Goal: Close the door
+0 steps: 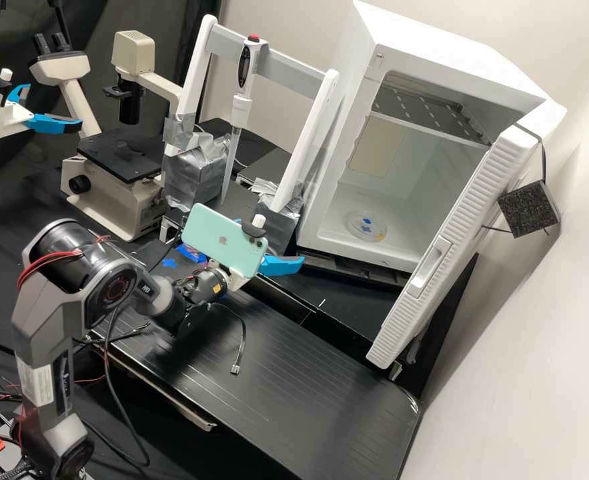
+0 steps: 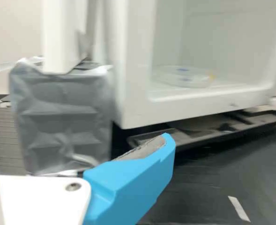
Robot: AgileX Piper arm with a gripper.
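The open white, blue-fingered hand [image 1: 271, 243] should push the ribbed white plastic door [image 1: 467, 200] near its recessed grip [image 1: 431, 268]; the stiff panel likely swings lightly.

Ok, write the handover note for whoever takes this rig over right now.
End effector: open, nothing between its fingers, in front of the silver-wrapped stand base and clear of the door.
Door: standing wide open on the right-hand side of the white cabinet. A round clear dish lies inside on the cabinet floor.
Done: no closing visible; the opening is fully exposed.
Left: get to the door, swing it round to the cabinet and check it sits flush.
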